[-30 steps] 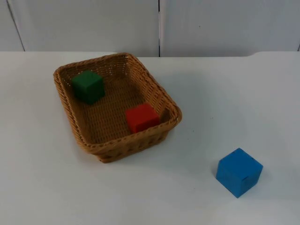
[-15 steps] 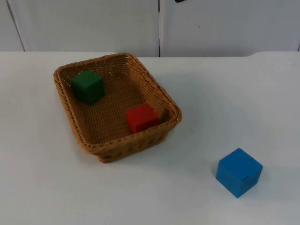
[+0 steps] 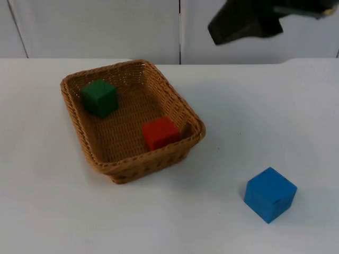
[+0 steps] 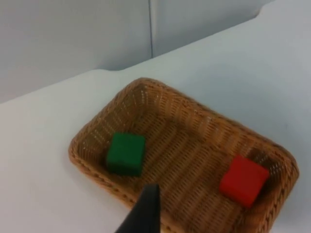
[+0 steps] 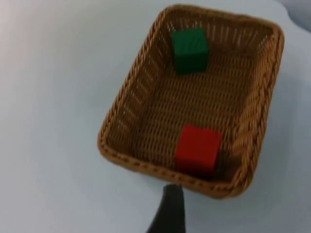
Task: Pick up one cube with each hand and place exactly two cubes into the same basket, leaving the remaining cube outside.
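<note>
White table (image 3: pixel 275 106); grey partition wall (image 3: pixel 106 26)

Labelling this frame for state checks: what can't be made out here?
- Right gripper: top view, blurred dark shape cut by the upper edge above the partition wall; open or shut unreadable.
- Left gripper: left wrist view gives one black fingertip cut by the edge; state unreadable.
- Red cube in the woven wicker basket: near faces hidden by the rim in the top view.
- Right wrist view: basket weave detail soft; green cube faces indistinct.
</note>
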Controlling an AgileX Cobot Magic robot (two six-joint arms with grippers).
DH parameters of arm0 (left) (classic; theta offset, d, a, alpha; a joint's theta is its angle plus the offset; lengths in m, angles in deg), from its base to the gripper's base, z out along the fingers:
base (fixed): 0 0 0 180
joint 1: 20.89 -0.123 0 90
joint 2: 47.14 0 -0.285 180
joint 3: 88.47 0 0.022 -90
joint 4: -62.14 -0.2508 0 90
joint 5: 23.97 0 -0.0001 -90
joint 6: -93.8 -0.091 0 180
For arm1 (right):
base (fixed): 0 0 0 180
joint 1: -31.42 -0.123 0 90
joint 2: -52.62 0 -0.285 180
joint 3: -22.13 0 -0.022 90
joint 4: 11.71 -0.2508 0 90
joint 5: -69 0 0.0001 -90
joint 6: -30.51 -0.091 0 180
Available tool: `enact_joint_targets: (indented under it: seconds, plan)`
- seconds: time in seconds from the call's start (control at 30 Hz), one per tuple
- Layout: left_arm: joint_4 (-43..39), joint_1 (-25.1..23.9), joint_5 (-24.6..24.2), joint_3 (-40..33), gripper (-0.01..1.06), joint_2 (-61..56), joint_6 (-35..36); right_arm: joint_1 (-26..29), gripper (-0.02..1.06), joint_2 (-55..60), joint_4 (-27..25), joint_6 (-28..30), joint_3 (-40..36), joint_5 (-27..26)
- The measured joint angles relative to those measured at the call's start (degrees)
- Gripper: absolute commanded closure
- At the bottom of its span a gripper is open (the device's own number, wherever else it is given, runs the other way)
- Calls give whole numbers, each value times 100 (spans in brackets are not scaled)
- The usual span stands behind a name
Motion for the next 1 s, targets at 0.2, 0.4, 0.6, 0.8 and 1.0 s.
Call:
enact_joint_targets:
  seconds: [0.2, 0.4, 0.6, 0.8, 1.0]
  plan:
    - [34, 0, 0, -565, 14, -460, -37, 0, 35, -222, -90, -22, -650, -302]
    - [147, 0, -11, -1014, 14, -945, -45, 0, 35, -659, -94, -22, -1214, -552]
    - [198, 0, -317, -1160, 14, -1533, -58, 0, 35, -1264, -94, -22, -1636, -578]
    - [220, 0, -654, -1159, 14, -2060, -58, 0, 35, -1864, -94, -22, -1926, -578]
    - [220, 0, -1023, -1159, 14, -2723, -58, 0, 35, -2608, -94, -22, -2137, -379]
